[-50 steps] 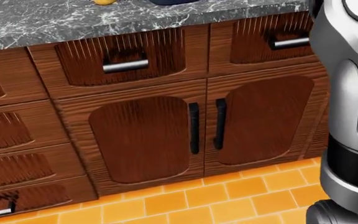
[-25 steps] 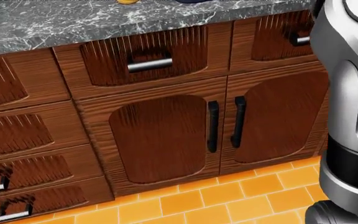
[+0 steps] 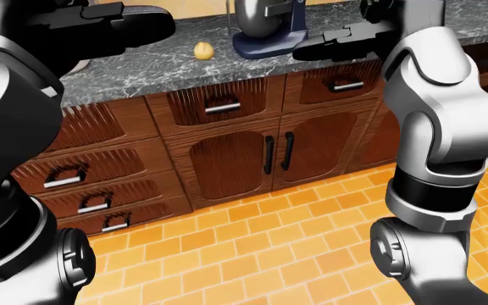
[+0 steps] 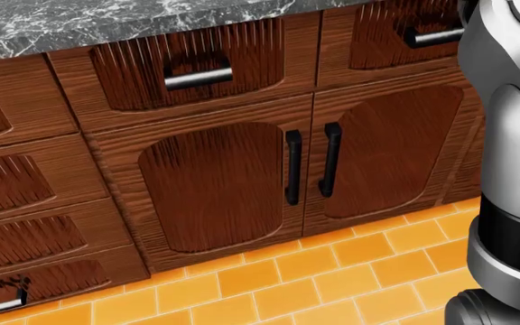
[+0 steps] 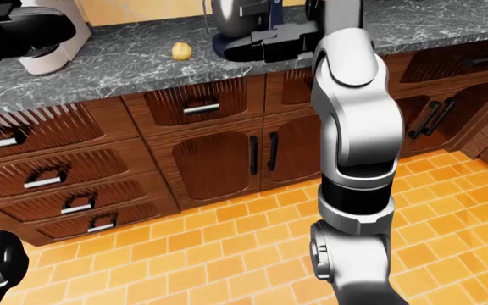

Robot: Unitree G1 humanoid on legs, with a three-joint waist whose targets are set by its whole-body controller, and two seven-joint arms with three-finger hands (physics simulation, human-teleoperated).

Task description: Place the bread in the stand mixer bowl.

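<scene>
The bread point(image 3: 202, 50), a small yellowish roll, lies on the grey marble counter point(image 3: 134, 73) near the top of the left-eye view. Just right of it stands the stand mixer point(image 3: 265, 32), with a dark blue base and a steel bowl point(image 3: 250, 14) cut off by the top edge. My right hand point(image 3: 305, 52) is black and hovers open and empty over the counter's edge, beside the mixer's base. My left hand point(image 3: 161, 24) is held out flat at the upper left, open and empty, apart from the bread. The head view shows neither bread nor mixer.
Dark wooden cabinets point(image 4: 215, 189) with two doors and several drawers point(image 3: 66, 178) run under the counter. Orange floor tiles point(image 3: 252, 241) lie below. A white appliance point(image 5: 49, 47) stands on the counter at the left. My silver right arm point(image 4: 513, 169) fills the head view's right side.
The camera has moved: in the head view the cabinets slid right, then back left and upward. The bread and mixer base, once at its top edge, have left that view.
</scene>
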